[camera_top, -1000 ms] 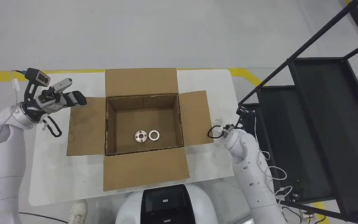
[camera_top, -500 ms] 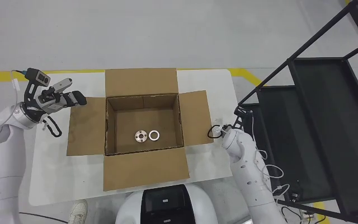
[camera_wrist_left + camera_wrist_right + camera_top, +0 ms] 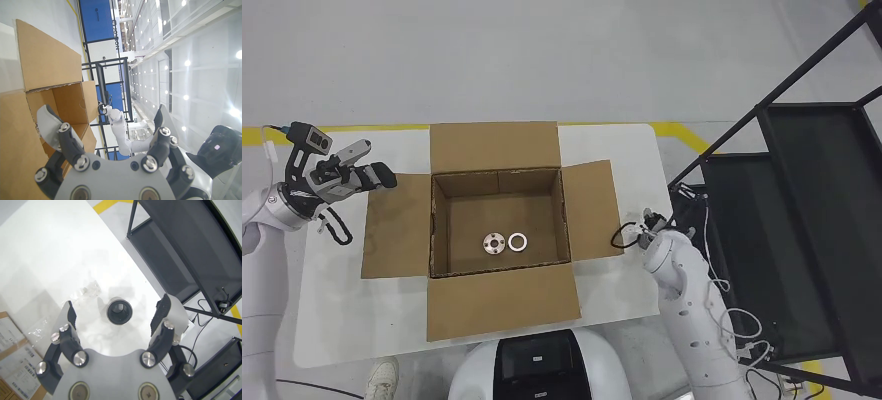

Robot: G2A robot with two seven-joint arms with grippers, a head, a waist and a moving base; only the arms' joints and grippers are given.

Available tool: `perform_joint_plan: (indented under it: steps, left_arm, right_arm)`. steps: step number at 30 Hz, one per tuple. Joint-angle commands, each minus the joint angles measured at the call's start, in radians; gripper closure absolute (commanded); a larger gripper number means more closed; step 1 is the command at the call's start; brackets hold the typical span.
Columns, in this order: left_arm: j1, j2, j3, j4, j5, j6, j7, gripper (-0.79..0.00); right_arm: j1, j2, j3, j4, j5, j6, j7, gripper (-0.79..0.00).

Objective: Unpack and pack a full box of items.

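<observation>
Spread pincer (image 3: 116, 302) over upright metal cylinder (image 3: 119, 313)

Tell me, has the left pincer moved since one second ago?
No. The left pincer stays by the far corner of the box's left flap.

print | blue wall panels (image 3: 96, 22): dark lettering | box (image 3: 4, 316) flap, labels (image 3: 14, 336): barcodes, text too blurred to read

Left hand (image 3: 103, 113) held level, jaws apart; right hand (image 3: 116, 303) points downward, jaws apart.
</observation>
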Motion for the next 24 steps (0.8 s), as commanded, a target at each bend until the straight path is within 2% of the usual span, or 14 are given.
perform_joint_plan:
  steps: [1, 9, 12, 15, 19, 24]
  left_arm:
    - [0.000, 0.000, 0.000, 0.000, 0.000, 0.000, 0.000, -0.785]
    - [0.000, 0.000, 0.000, 0.000, 0.000, 0.000, 0.000, -0.785]
    - [0.000, 0.000, 0.000, 0.000, 0.000, 0.000, 0.000, -0.785]
    - [0.000, 0.000, 0.000, 0.000, 0.000, 0.000, 0.000, -0.785]
    - [0.000, 0.000, 0.000, 0.000, 0.000, 0.000, 0.000, -0.785]
    - [0.000, 0.000, 0.000, 0.000, 0.000, 0.000, 0.000, -0.785]
  right_arm:
    - [-0.016, -0.001, 0.001, -0.044, 0.003, 0.004, -0.023, -0.785]
    - [-0.072, -0.005, -0.031, -0.219, -0.010, -0.029, -0.105, -0.785]
    - [-0.098, -0.006, -0.065, -0.304, -0.031, -0.072, -0.143, -0.785]
    - [-0.129, -0.004, -0.112, -0.381, -0.078, -0.141, -0.171, -0.785]
    - [-0.151, 0.002, -0.182, -0.469, -0.095, -0.315, -0.168, -0.785]
    - [-0.125, 0.008, -0.287, -0.518, -0.129, -0.500, -0.072, -0.785]
